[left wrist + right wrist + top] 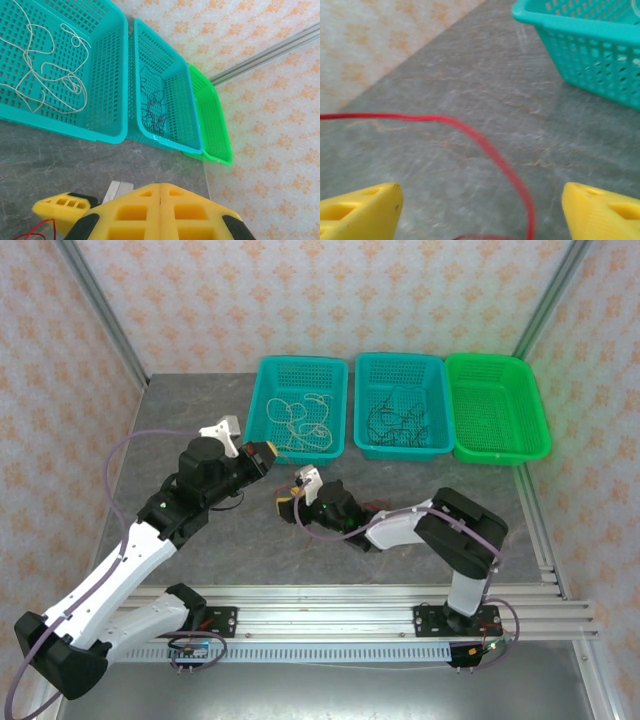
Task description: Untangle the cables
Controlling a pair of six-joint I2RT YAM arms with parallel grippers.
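On the counter (200, 410), the left teal basket (268, 410) holds a cream-white cable (300, 420), separated; the middle teal basket (362, 390) holds a black-and-red tangle (400, 418), which I judge is still to do. My right end effector (480, 190) gapes wide, a red cable (470, 131) lying ungripped between its fingers. My left end effector (160, 192) is pressed closed, seemingly on nothing.

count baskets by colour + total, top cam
Teal baskets: 2 (left teal basket holding a cream-white cable; middle teal basket holding a dark cable tangle)
Green baskets: 1 (green basket, on the right)
Total: 3
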